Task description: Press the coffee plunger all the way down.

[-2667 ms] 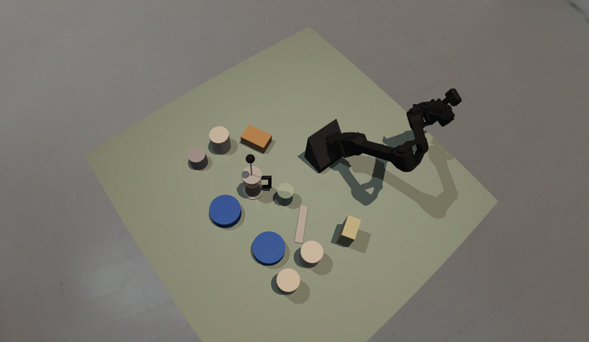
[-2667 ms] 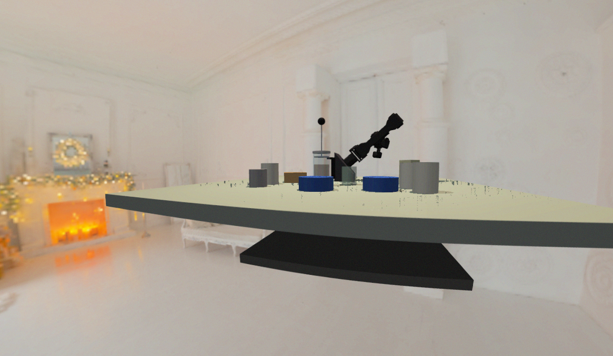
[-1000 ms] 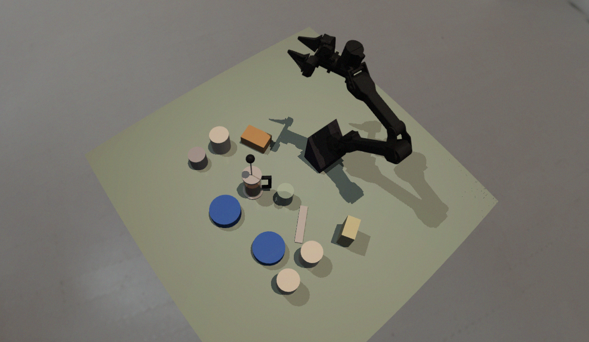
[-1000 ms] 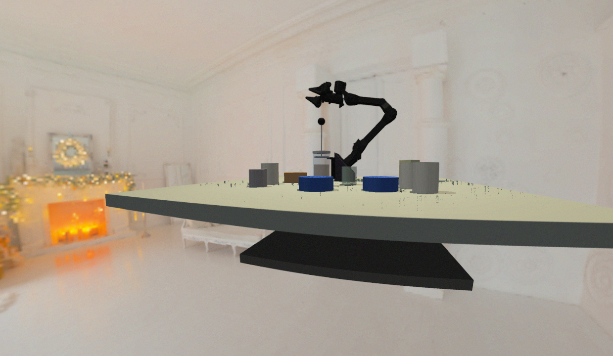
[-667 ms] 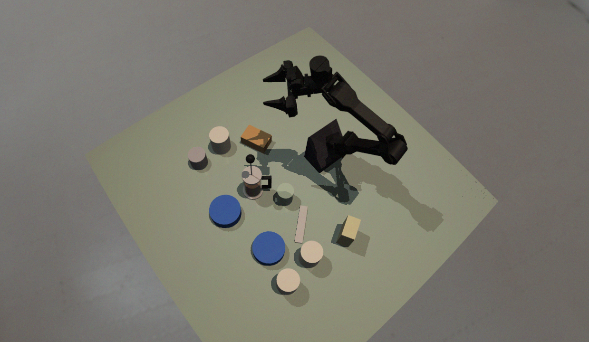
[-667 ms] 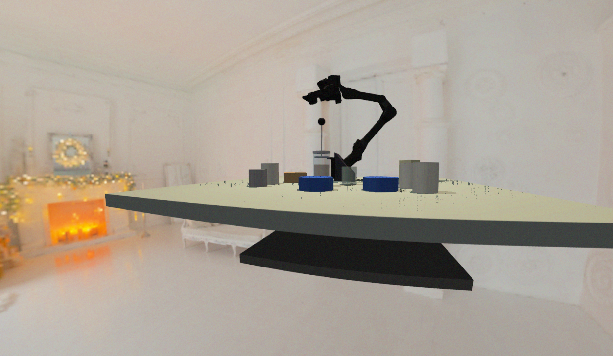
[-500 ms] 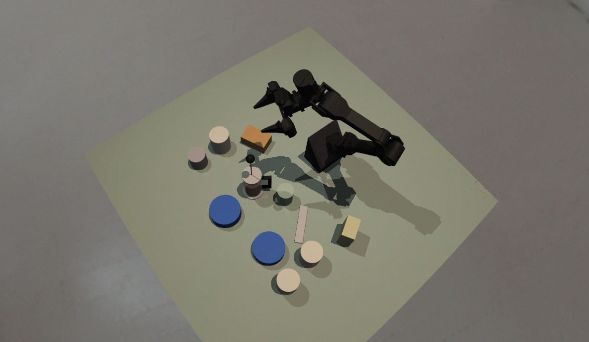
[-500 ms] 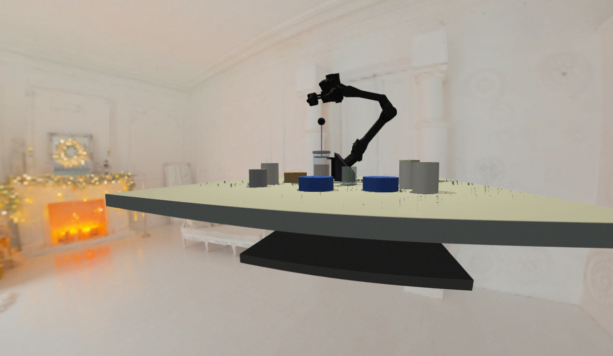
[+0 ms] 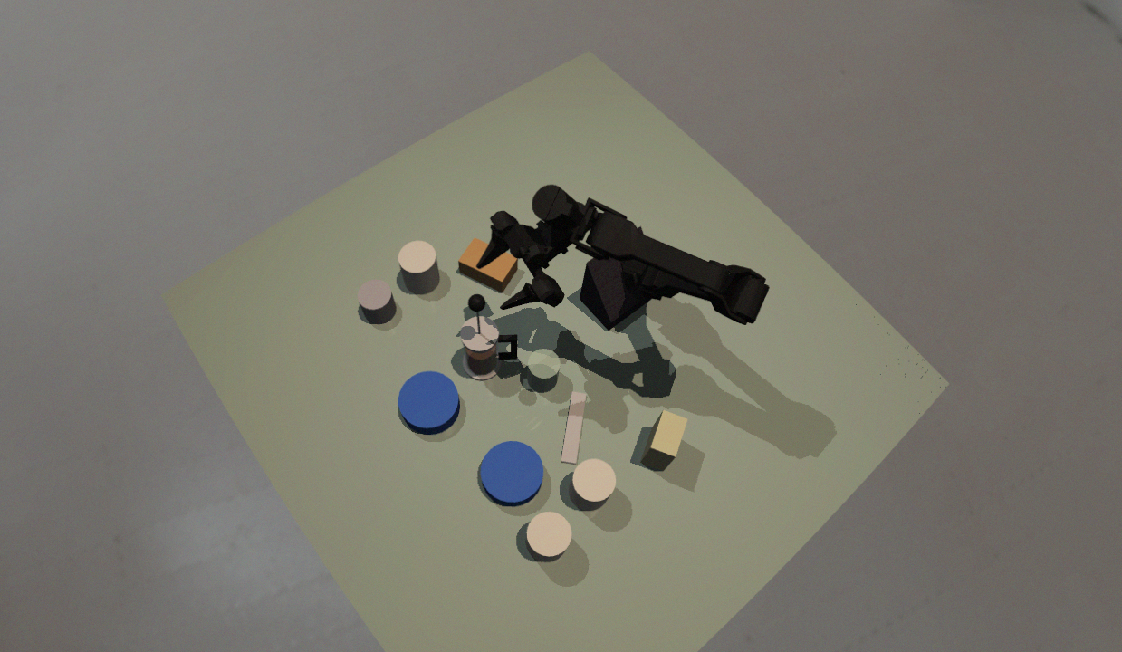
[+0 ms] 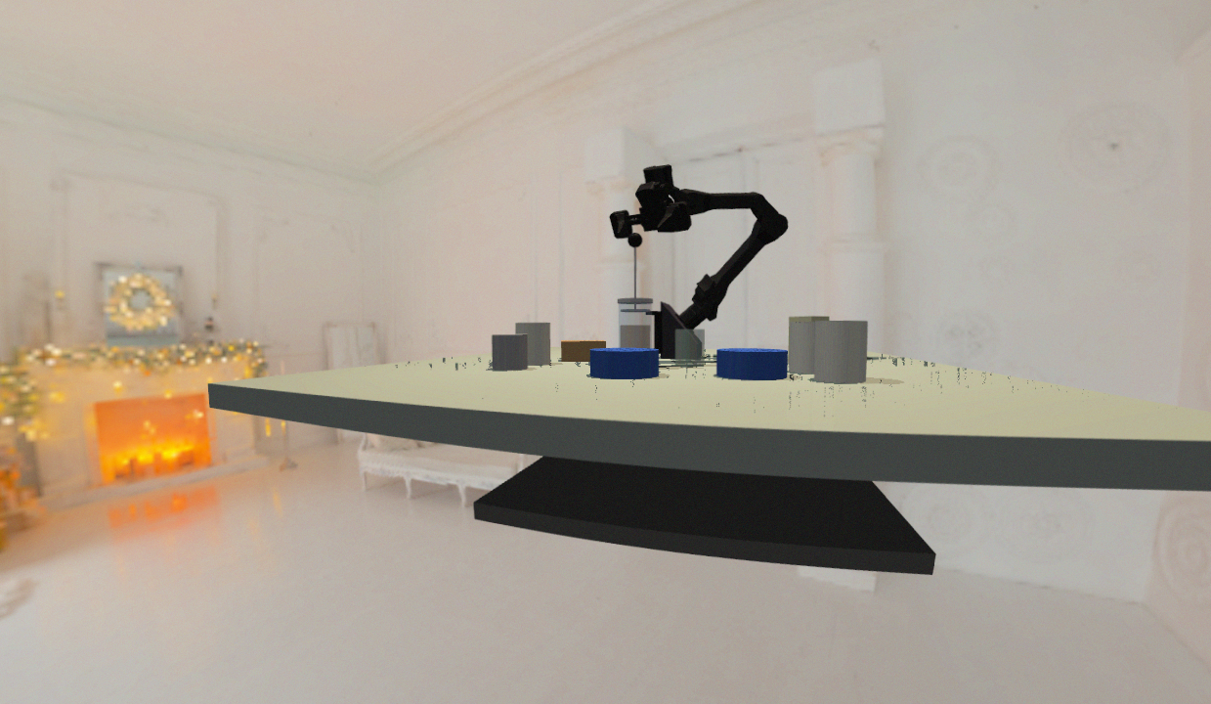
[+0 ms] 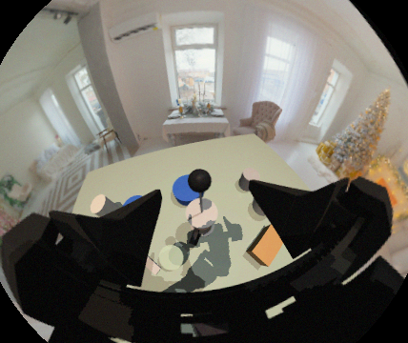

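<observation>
The coffee press (image 9: pixel 481 358) (image 10: pixel 633 335) stands upright on the table, with its handle (image 9: pixel 513 347) toward the arm's base. Its plunger is up: a long thin rod (image 10: pixel 635 273) shows between the lid (image 9: pixel 479 331) (image 11: pixel 207 210) and the black ball knob (image 9: pixel 475 302) (image 10: pixel 634 240) (image 11: pixel 199 180). My gripper (image 9: pixel 491 286) (image 10: pixel 648 223) (image 11: pixel 207 190) is wide open and empty, high up near the knob on the arm's side. In the wrist view the knob shows between the fingertips, just beyond them. No touch shows.
An orange block (image 9: pixel 490 263) (image 11: pixel 267 247) lies below the gripper. A clear greenish cup (image 9: pixel 543 364) (image 11: pixel 171 257) stands beside the handle. Two blue discs (image 9: pixel 428 399) (image 9: pixel 512 472), four cylinders (image 9: pixel 417 257) (image 9: pixel 375 296), a pale strip (image 9: pixel 573 427) and a yellow block (image 9: pixel 668 435) are around.
</observation>
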Available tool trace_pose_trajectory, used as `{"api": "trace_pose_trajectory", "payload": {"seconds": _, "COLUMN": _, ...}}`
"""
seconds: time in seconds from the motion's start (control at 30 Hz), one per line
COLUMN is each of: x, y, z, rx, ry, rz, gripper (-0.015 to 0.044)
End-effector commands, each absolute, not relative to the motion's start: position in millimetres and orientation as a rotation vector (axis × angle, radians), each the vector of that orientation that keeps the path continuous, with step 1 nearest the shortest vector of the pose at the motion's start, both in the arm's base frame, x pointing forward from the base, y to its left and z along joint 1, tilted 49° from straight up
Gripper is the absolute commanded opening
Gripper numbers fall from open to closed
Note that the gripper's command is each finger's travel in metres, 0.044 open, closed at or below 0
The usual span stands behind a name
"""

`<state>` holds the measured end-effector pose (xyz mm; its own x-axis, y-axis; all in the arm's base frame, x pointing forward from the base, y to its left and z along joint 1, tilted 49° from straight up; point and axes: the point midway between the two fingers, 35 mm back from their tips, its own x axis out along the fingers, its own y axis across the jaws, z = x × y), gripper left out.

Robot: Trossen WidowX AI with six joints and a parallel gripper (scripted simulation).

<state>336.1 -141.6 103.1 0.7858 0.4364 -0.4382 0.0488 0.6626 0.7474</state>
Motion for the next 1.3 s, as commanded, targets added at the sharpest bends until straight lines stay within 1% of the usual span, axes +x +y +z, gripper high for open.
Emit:
{"api": "trace_pose_trajectory", "payload": {"seconds": 0.0, "x": 335.4, "y": -136.8, "z": 105.0, "rx": 0.814, "ry": 0.627, "rz": 0.235, "gripper": 0.044}}
{"api": "trace_pose_trajectory", "payload": {"seconds": 1.0, "x": 367.2, "y": -119.0, "z": 87.5, "rx": 0.813, "ry": 0.625, "rz": 0.237, "gripper": 0.044}}
{"api": "trace_pose_trajectory", "payload": {"seconds": 1.27, "x": 367.2, "y": -119.0, "z": 87.5, "rx": 0.813, "ry": 0.625, "rz": 0.237, "gripper": 0.023}}
